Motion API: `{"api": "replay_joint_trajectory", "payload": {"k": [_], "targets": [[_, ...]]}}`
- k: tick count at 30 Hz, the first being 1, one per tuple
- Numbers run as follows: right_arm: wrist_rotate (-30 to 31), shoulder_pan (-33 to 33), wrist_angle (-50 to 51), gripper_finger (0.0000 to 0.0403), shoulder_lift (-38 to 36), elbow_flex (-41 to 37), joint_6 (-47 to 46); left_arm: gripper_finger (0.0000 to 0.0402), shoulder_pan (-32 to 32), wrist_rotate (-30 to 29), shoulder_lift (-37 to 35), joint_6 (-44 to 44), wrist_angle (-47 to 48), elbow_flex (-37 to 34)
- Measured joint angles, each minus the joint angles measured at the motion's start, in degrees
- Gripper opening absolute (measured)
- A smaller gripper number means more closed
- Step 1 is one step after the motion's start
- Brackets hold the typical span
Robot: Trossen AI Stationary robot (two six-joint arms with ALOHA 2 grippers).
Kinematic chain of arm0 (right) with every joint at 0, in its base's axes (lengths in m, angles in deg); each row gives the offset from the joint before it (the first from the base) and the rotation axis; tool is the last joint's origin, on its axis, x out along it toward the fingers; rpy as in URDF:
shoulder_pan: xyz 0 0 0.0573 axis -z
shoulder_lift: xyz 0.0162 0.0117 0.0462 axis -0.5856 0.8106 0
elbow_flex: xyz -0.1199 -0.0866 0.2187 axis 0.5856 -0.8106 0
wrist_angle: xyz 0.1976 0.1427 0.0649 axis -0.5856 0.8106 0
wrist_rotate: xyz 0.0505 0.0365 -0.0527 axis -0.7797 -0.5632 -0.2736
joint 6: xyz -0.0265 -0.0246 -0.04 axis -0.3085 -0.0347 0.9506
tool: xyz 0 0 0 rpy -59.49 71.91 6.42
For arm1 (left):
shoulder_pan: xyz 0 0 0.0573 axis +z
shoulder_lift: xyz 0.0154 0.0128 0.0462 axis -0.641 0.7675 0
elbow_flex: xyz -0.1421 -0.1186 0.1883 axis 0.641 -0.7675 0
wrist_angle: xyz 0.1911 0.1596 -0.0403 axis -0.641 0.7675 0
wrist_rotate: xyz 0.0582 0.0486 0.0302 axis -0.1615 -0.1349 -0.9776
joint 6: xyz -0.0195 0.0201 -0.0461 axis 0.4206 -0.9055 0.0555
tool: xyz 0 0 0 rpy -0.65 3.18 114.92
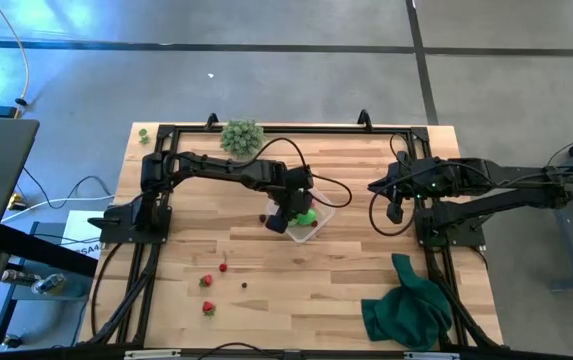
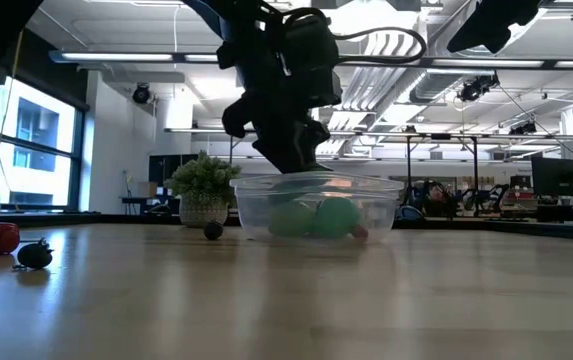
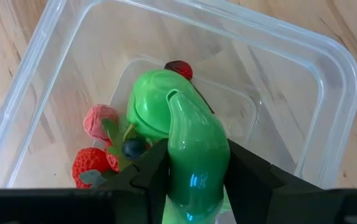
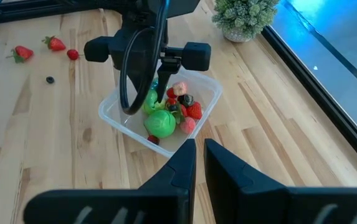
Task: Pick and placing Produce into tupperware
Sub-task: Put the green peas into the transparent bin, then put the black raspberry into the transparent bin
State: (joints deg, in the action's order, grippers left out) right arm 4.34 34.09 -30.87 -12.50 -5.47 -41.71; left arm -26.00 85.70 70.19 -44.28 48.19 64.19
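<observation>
Left gripper (image 3: 194, 180) clamps a green oblong piece (image 3: 194, 149) over the tupperware (image 1: 311, 222).

Its fingers (image 3: 150, 174) press both sides of the piece, which hangs inside the clear container above strawberries (image 3: 91, 165), a blueberry (image 3: 133, 147) and a green round piece (image 4: 160, 123). More red produce (image 1: 208, 282) lies loose on the table (image 1: 296, 290). The right gripper (image 4: 200, 152) waits nearby, fingers closed and empty.

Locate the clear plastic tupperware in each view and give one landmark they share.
High view: clear plastic tupperware at table centre, under the left gripper.
Low view: centre, on the tabletop.
Left wrist view: fills the picture.
Right wrist view: centre.
Shared landmark: the bright green oblong toy that gripper holds inside it.
</observation>
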Motion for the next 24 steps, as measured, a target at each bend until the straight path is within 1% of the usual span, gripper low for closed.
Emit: {"api": "replay_joint_trajectory", "payload": {"k": [3,10,13,15,17,24], "targets": [[-0.01,0.01,0.0,0.0025,0.01,0.0,0.0,0.0146,0.0,-0.02,-0.02,0.0,-0.06,0.0],[-0.01,0.0,0.0,0.0025,0.01,0.0,0.0,0.022,0.0,-0.26,-0.06,0.76,0.07,0.0],[-0.01,0.0,0.0,0.0025,0.01,0.0,0.0,0.0238,0.0,0.12,-0.68,3.25,2.6,1.04],[0.0,0.01,0.0,0.0025,0.01,0.0,0.0,0.0244,0.0,0.14,-0.72,4.19,5.47,3.85],[0.01,0.01,0.0,0.0025,0.0,0.0,0.0,0.0245,0.0,0.12,-0.72,5.01,11.1,7.69],[-0.01,0.01,0.0,0.0025,-0.01,0.0,0.0,0.0226,0.0,-0.82,-0.87,4.11,28.5,22.77]]}}
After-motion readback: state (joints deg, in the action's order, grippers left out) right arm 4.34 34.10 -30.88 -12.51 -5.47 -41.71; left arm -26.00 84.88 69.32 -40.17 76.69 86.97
